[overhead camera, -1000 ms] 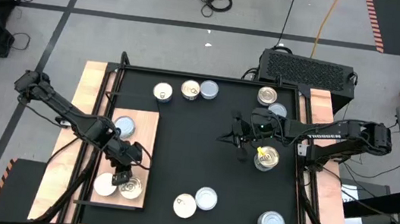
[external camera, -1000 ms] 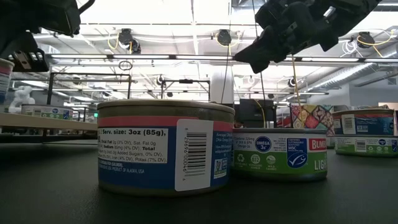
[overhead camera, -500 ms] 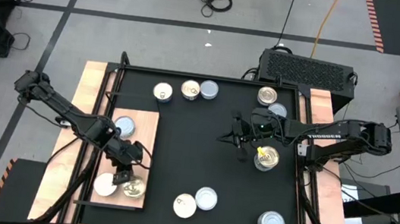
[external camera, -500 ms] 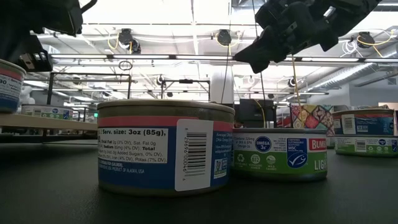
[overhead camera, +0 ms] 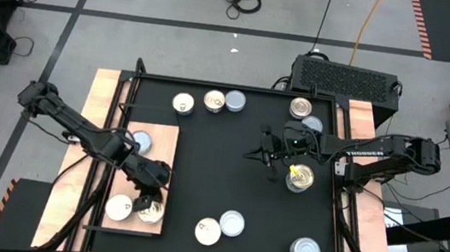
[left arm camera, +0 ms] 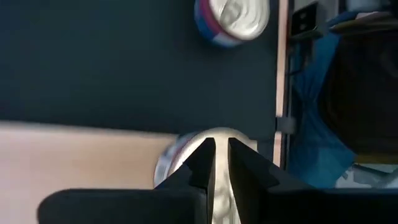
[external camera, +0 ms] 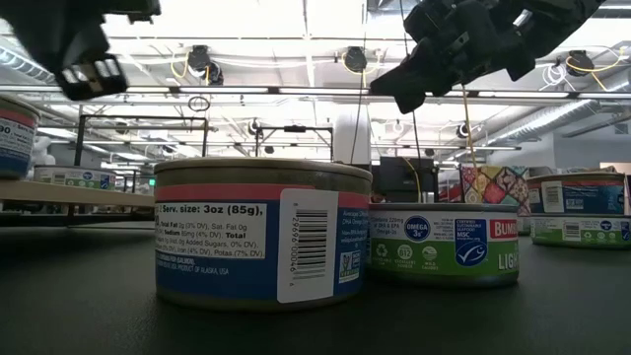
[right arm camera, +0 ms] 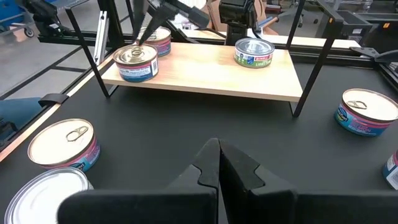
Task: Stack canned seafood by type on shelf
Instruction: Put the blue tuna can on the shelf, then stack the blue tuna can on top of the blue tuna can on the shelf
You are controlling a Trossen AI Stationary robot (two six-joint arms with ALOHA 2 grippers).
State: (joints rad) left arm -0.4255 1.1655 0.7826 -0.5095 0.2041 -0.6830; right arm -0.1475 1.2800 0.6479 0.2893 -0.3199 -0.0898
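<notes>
Left hand nearly closed, empty, just above silver-topped tin on shelf; right hand clenched.

Two slim arms, matte black, built of tubular links joined by blocky joints. The right arm carries white TROSSEN lettering along its forearm, a small green light near the wrist, and a yellow tag close to its gripper. The left arm is plain black throughout, with thin dark cables alongside.

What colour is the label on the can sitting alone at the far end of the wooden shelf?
Green and white, on the can; the right wrist view shows it best.
</notes>
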